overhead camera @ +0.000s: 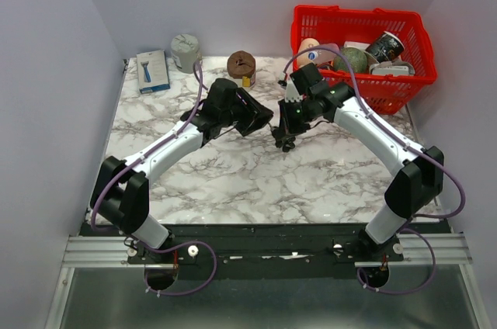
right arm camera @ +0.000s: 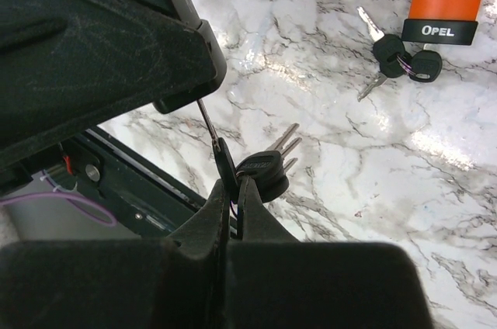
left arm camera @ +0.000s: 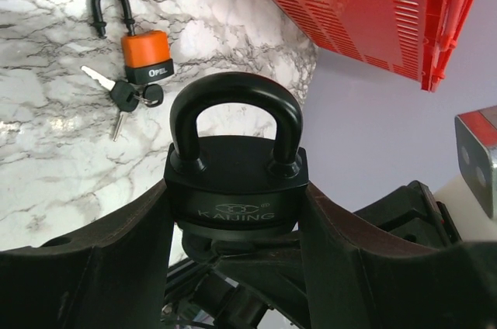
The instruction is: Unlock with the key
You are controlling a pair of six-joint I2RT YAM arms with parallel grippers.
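Left claw: spread fairly wide, fingers clamped on both flanks of the black round-bodied padlock, lifted off the surface near its middle. Shackle seated on both legs.

Right claw: pressed together, pinching the head of the slim black-headed key. Spare keys on the same ring hanging just beside the fingertips.

White grey-veined marble surface, enclosed by pale plain walls. Along the far edge, left to right: blue-and-white carton, grey round can, brown lump, red plastic slatted basket filled with assorted items. Orange-bodied padlock marked OPEL lying flat near the basket, shackle raised open, its own black-headed keys touching it.

Black padlock: shackle pointing toward the left wrist camera, base toward the right claw. Key: long axis running from the right claw toward the left claw, blade tip reaching the dark underside there. Seating in the keyhole: cannot tell.
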